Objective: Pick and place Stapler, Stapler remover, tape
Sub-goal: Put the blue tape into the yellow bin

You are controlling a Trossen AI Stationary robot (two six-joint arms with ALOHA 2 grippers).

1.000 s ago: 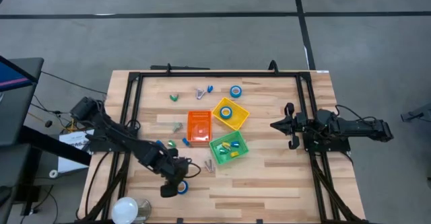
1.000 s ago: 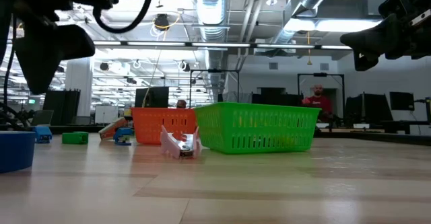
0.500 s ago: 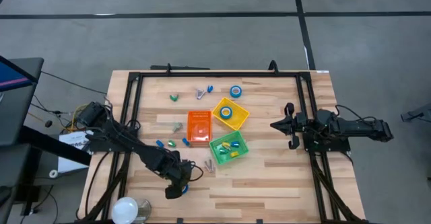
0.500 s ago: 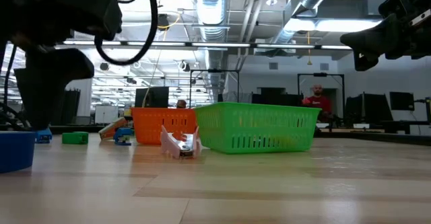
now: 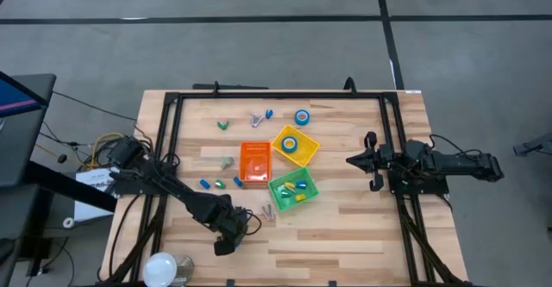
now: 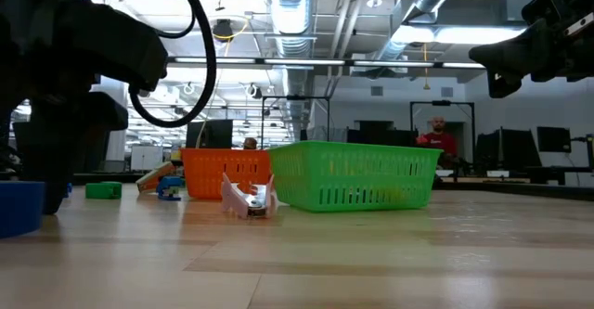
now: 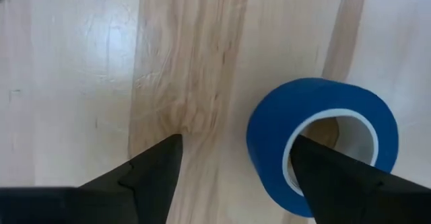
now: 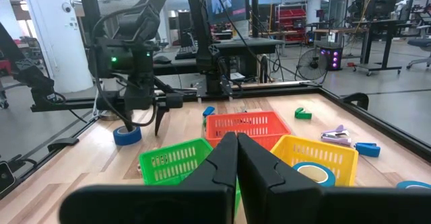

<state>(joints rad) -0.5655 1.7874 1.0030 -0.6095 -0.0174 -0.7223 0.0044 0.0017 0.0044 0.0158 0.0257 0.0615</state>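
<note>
- Left gripper [image 7: 232,160] points down at the high view's lower left, fingers apart, one inside the tape roll [image 7: 316,140].
- Right gripper [image 8: 236,158] hovers pinched together, right side.
- Three bins; three tape rolls countable.

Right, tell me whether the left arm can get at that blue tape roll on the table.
Probably yes: the left gripper sits low over the tape roll with open jaws, one finger inside its core. Nothing blocks it.
</note>
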